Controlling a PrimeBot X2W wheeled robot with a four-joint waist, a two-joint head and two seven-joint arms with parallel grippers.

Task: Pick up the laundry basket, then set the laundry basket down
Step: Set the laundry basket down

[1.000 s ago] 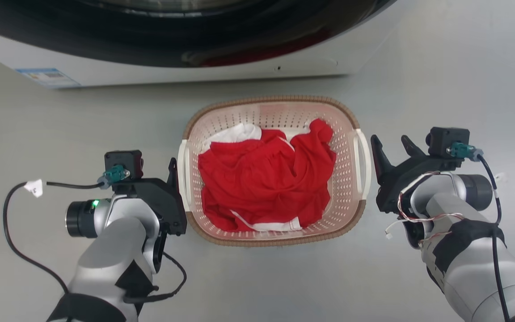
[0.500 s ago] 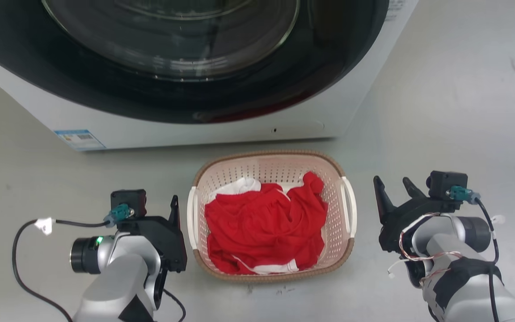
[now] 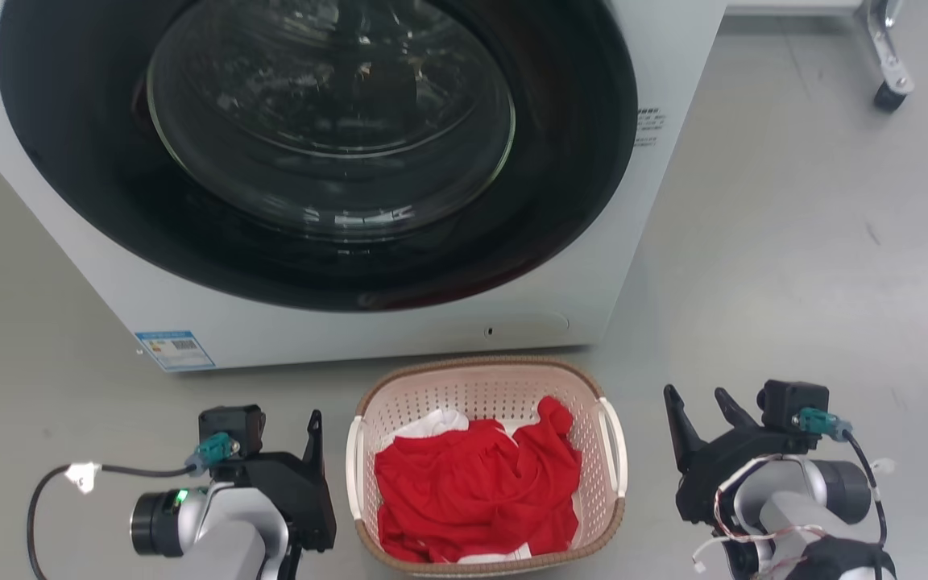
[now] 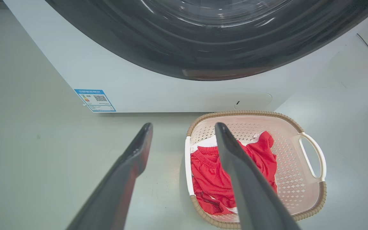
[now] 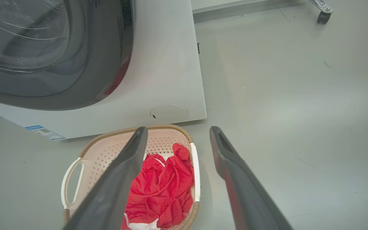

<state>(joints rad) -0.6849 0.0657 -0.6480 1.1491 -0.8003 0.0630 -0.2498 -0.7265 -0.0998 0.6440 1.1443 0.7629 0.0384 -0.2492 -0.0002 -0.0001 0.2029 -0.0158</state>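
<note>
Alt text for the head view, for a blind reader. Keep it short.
A pale pink laundry basket holding red and white clothes sits on the grey floor before a white front-loading washer. The left gripper and right gripper flank the basket, one beside each white handle, not touching it.

Pale pink laundry basket (image 3: 486,395), brown rim, upright on floor, seemingly half-full
</note>
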